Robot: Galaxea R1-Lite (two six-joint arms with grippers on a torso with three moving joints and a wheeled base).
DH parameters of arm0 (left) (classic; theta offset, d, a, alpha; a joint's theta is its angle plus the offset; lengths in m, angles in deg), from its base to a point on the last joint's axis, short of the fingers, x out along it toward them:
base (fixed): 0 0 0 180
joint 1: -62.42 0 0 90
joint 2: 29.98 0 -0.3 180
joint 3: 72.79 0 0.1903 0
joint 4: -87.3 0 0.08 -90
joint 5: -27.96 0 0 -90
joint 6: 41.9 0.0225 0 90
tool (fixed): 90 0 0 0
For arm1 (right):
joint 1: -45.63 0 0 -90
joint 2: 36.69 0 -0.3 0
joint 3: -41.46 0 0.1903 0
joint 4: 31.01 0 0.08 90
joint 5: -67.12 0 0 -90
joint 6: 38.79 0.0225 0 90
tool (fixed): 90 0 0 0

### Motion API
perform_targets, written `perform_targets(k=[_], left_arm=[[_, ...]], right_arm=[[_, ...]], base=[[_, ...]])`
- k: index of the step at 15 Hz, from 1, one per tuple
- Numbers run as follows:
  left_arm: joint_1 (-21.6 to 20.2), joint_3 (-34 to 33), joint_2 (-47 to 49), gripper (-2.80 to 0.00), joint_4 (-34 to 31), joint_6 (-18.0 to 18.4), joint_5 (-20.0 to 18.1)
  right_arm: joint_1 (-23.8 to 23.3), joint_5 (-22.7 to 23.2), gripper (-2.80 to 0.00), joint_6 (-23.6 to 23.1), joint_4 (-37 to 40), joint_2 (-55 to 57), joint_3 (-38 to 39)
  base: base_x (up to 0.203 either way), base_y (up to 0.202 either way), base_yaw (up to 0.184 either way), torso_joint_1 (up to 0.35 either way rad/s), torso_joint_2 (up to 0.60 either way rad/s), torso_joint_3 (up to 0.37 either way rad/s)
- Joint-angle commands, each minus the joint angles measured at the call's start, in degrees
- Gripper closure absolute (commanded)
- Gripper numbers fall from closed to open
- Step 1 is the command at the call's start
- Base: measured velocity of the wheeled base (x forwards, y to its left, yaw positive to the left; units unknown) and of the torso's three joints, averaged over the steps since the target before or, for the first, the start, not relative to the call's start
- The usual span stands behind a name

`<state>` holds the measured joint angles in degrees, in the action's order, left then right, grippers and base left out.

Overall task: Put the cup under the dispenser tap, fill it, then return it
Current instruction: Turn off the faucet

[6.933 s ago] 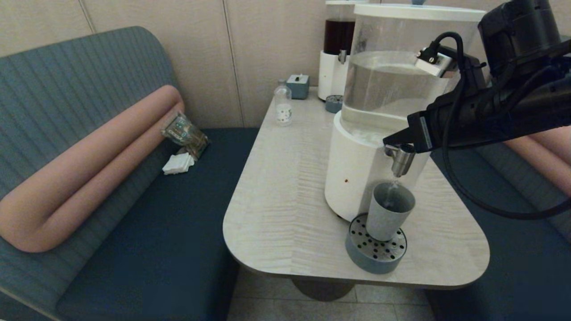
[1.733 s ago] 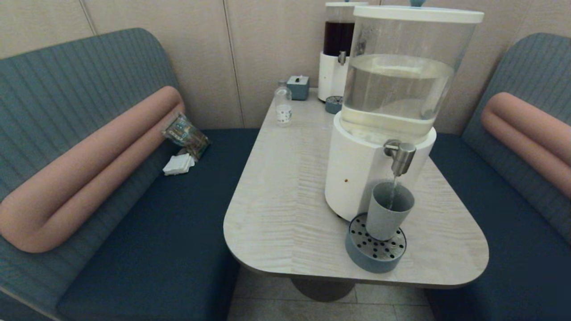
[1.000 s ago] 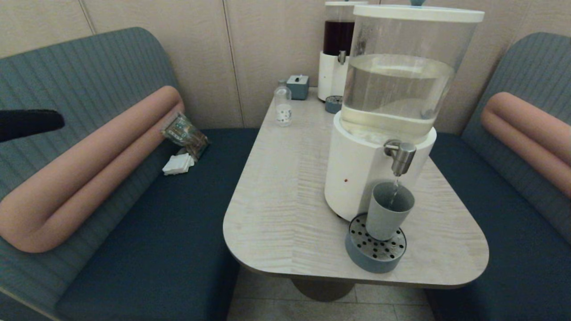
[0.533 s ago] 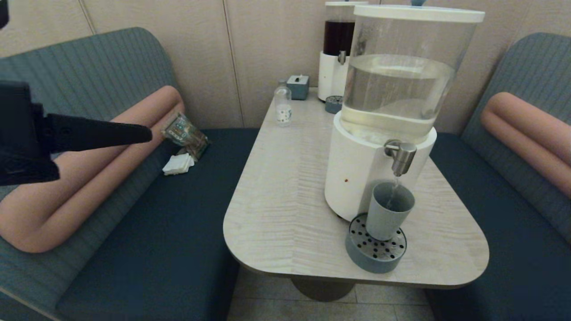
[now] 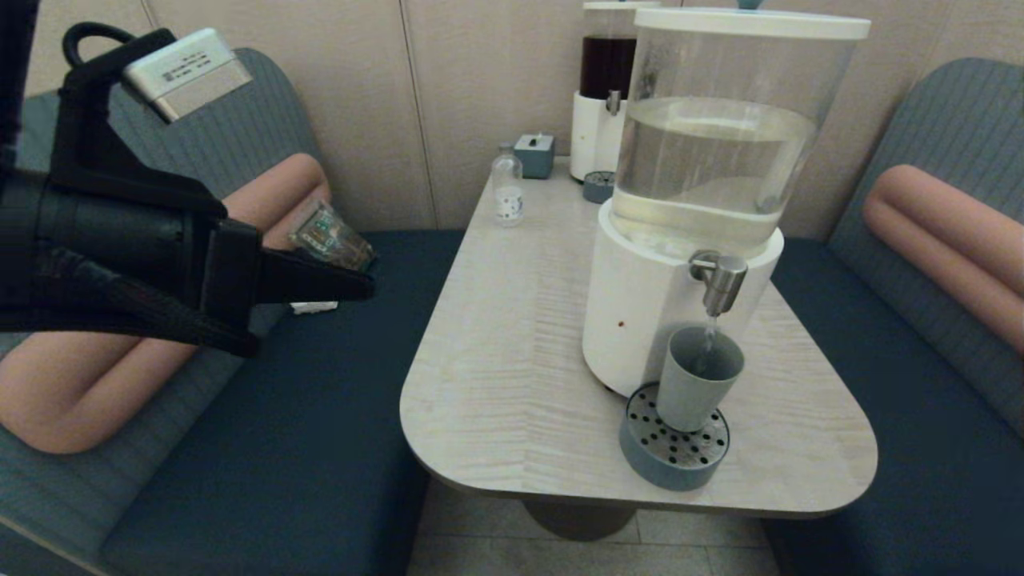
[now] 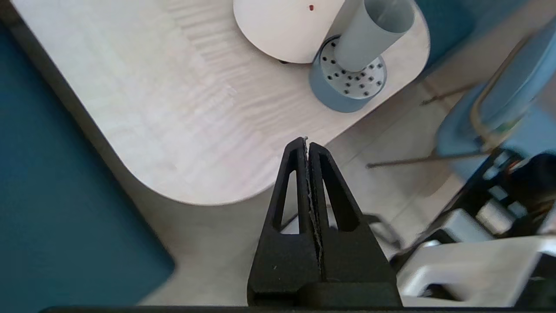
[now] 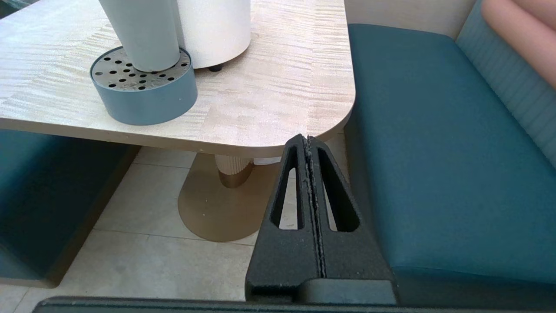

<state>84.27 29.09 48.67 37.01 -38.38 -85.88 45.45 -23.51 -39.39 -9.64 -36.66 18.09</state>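
Observation:
The grey-blue cup stands upright on the round perforated drip tray, right under the steel dispenser tap. A thin stream of clear liquid runs from the tap into the cup. My left gripper is shut and empty, raised over the left bench seat, well left of the table and pointing toward it. My right gripper is shut and empty, low beside the table's near right corner; it is out of the head view.
The large clear-tank dispenser fills the table's right half. A dark-liquid dispenser, a small clear bottle and a small teal box stand at the far end. A packet lies on the left bench.
The right arm has left the tap and dropped out of the head view. The left arm has risen in from the left and reached toward the table. The cup has not moved.

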Motion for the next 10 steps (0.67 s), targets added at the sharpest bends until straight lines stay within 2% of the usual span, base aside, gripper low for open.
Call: perform_targets(k=[1,6,7,10], left_arm=[[0.0,5.3,4.9,0.00,-2.6,3.6,-0.3],[0.2,30.1,19.2,0.00,-14.6,8.4,0.1],[0.4,32.5,21.6,0.00,-15.5,12.3,0.1],[1.3,32.6,27.1,0.00,-15.9,32.6,1.6]], right_arm=[[0.0,0.0,0.00,0.0,0.0,0.1,0.8],[0.0,0.0,0.00,0.0,0.0,0.1,0.8],[0.0,0.0,0.00,0.0,0.0,0.1,0.8],[0.0,0.0,0.00,0.0,0.0,0.1,0.8]], base=[[0.000,0.000,0.000,0.000,0.00,0.000],[0.000,0.000,0.000,0.000,0.00,0.000],[0.000,0.000,0.000,0.000,0.00,0.000],[0.000,0.000,0.000,0.000,0.00,0.000]])
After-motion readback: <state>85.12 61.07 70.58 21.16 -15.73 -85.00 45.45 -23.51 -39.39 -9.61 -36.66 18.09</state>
